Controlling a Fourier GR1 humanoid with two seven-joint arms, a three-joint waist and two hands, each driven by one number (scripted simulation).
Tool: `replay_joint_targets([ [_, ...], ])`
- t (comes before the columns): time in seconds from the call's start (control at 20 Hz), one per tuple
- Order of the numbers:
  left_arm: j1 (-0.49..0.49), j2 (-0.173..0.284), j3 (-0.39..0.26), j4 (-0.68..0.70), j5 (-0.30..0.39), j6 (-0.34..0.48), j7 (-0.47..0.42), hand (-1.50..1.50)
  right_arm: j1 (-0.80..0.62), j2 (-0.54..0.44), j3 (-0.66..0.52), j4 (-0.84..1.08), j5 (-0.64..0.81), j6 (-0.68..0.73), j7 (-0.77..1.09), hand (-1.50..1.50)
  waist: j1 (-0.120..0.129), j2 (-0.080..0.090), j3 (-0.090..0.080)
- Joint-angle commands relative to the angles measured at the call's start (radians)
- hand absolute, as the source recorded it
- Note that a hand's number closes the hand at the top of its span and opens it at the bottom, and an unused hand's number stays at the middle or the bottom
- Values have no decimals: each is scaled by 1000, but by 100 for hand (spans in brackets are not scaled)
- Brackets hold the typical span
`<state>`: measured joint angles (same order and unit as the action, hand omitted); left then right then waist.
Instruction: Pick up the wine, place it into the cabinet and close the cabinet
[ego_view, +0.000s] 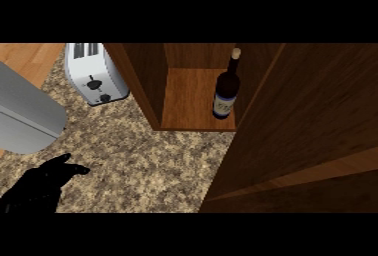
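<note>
The wine bottle (226, 92), dark with a pale label and a cork top, stands upright inside the wooden cabinet (188, 107), on the right side of its shelf. The cabinet door (310, 130) is a large dark wood panel that swings across the right of the view, partly covering the opening. My left hand (40, 187) shows at the lower left over the counter, black, with its fingers relaxed and holding nothing. It is well apart from the cabinet. My right hand is not in the view.
A white toaster (92, 72) stands on the speckled granite counter (140, 160) just left of the cabinet. A grey appliance (26, 115) crosses the left edge. Wooden flooring (29, 57) shows at the top left.
</note>
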<state>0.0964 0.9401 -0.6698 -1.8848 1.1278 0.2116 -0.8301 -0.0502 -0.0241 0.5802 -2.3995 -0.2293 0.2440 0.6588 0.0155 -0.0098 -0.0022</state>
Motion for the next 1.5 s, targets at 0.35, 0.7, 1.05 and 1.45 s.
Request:
replay_joint_targets([
  [0.35, 224, 170, 195, 31, 131, -220, -80, -150, -267, 23, 390, 126, 238, -353, 41, 150, 27, -3, -2],
  [0.7, 306, 219, 259, 122, 125, -344, -126, -150, -420, 18, 387, 170, 305, -581, -28, 150, 34, -4, -3],
  [1.05, 351, 284, 361, 168, 182, -499, -130, -150, -575, 16, 254, 270, 254, -699, -15, 150, 48, 5, -2],
  [1.45, 404, 298, 442, 244, 172, -588, -133, -150, -875, 22, 19, 601, 134, -711, -65, 150, 58, 13, 0],
])
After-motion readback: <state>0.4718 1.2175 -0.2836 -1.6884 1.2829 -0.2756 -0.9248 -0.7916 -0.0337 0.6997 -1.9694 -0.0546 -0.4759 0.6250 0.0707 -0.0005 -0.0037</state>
